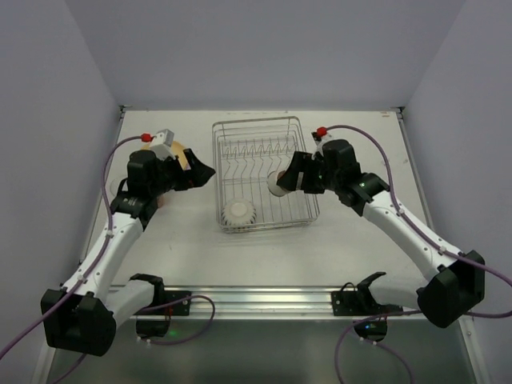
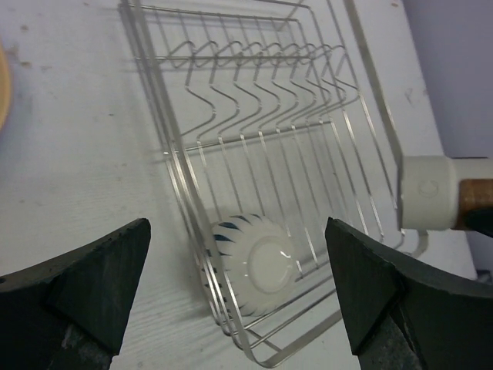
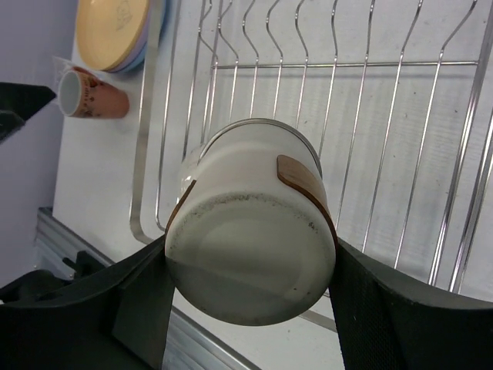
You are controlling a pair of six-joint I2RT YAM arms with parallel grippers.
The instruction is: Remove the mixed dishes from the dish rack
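Note:
The silver wire dish rack (image 1: 256, 122) stands mid-table. A white ribbed bowl (image 1: 238, 212) lies upside down in its near left corner, also seen in the left wrist view (image 2: 258, 262). My right gripper (image 1: 286, 178) is shut on the brown-and-cream cup (image 1: 278, 183), holding it over the rack's right half. In the right wrist view the cup (image 3: 250, 247) fills the space between both fingers of the gripper (image 3: 250, 262). My left gripper (image 1: 202, 170) is open and empty at the rack's left side, aimed toward the bowl (image 2: 239, 231).
A yellow-orange plate (image 3: 112, 31) tops a stack on the table left of the rack (image 3: 146, 139). A small pink mug (image 3: 88, 94) stands upright beside it. A metal rail (image 1: 256, 300) runs along the near edge. Lavender walls enclose the table.

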